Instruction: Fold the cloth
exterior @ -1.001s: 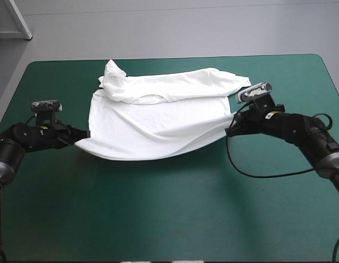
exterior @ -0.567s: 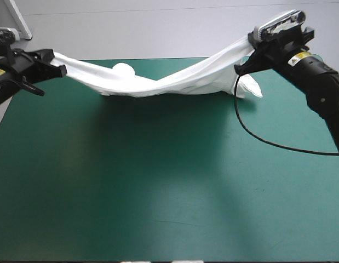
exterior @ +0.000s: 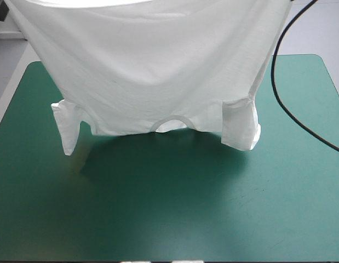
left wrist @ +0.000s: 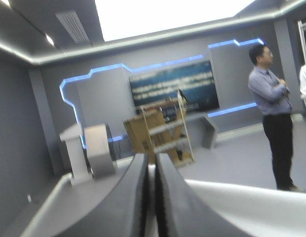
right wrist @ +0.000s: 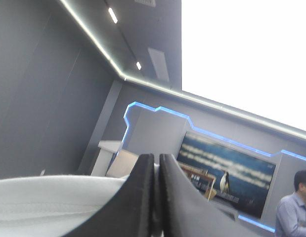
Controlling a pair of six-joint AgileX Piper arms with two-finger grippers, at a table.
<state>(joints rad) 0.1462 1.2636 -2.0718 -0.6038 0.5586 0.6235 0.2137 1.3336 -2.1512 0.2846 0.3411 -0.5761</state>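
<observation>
White T-shirt [exterior: 158, 71], pinched by left fingers [left wrist: 135, 197] and right fingers [right wrist: 143, 197], hangs spread, screening much of the table [exterior: 213, 219].

You're looking at a plain white T-shirt [exterior: 158, 66], shaded pale grey along its folds, above a solid teal-green counter [exterior: 185, 219]. Your left end effector [left wrist: 152, 165] is black, and your right end effector [right wrist: 156, 165] is black as well.

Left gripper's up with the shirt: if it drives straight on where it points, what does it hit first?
Nothing near: the left gripper, shut on the T-shirt, points level into open space; the way looks free, though depth is unclear.
</observation>
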